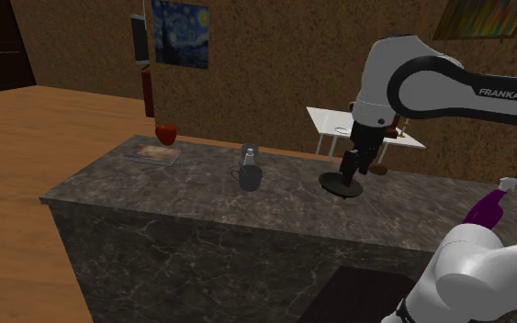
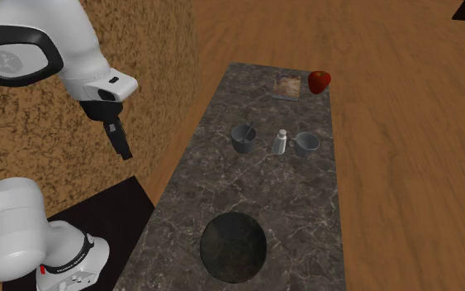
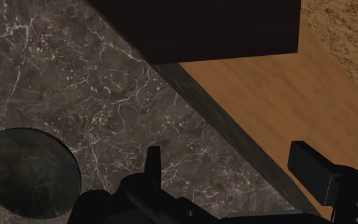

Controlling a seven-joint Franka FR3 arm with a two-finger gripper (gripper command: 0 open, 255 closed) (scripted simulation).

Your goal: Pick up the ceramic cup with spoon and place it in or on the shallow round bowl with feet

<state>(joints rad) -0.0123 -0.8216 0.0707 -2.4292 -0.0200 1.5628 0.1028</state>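
Grey cup with spoon upright on bench, ungrasped; end effector spread wide, empty, ready for approach.

Shoulder camera is looking across the counter toward ten o'clock; second is looking steeply down from overhead; wrist is sitting close; all sharing the bowl.
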